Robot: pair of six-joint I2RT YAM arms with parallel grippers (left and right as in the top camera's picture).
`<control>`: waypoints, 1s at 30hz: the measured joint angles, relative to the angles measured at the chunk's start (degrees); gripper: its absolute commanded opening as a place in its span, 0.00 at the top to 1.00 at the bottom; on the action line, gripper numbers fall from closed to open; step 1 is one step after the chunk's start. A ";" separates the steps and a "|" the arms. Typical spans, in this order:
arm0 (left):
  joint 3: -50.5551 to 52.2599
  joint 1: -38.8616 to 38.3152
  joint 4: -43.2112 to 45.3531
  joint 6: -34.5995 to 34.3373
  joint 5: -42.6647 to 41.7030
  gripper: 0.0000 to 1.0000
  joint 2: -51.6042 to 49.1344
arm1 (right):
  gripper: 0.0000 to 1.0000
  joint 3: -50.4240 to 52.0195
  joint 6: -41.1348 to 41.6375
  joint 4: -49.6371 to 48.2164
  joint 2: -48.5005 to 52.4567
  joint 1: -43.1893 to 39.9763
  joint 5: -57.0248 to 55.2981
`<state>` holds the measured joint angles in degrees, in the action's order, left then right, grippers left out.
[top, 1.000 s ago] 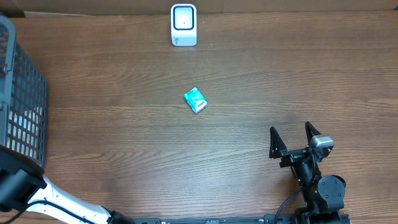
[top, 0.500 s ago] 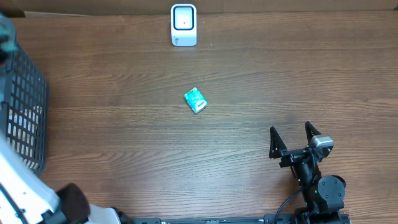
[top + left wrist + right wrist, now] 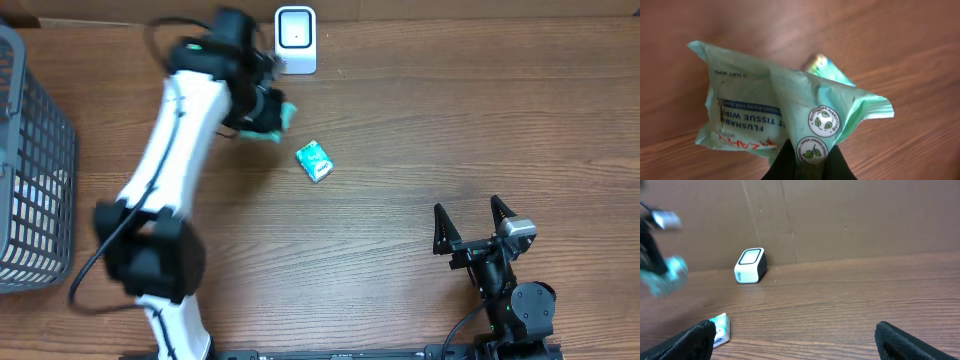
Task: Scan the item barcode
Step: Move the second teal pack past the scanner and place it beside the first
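Setting: a robotics lab bench arranged as a mock shop checkout. Indicators: a white barcode scanner (image 3: pixel 295 40) on a wood-grain table (image 3: pixel 450 130), a grey mesh shopping basket (image 3: pixel 35 180), a retail pack of tissue wipes (image 3: pixel 750 115), a plain cardboard backdrop (image 3: pixel 865 215), a white robot arm (image 3: pixel 185 140) and a black robot arm (image 3: pixel 510 290).

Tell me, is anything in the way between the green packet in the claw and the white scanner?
Nothing visible. The left claw holds the wipes pack close to the barcode scanner with no object between. The small teal packet lies beyond it, away from the scanner.
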<state>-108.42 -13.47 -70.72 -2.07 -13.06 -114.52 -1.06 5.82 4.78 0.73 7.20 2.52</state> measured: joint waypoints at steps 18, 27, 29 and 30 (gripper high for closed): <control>-7.17 -3.69 -11.15 -3.54 -1.16 0.00 -12.15 | 0.00 0.00 0.00 0.02 0.00 0.00 0.02; -44.17 9.33 -25.44 -2.23 -1.31 0.00 -9.22 | 0.00 0.00 -0.02 0.02 0.00 0.00 0.02; -47.39 13.29 -25.51 -2.25 -1.31 0.00 -6.54 | 0.00 0.00 -0.02 0.02 0.00 0.00 0.02; -48.22 15.93 -25.53 -2.25 -1.33 0.01 -4.61 | 0.00 0.00 -0.02 0.04 0.00 0.00 0.02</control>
<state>-156.64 2.46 -96.25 -4.32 -14.39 -119.13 -1.06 5.80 4.82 0.73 7.20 2.55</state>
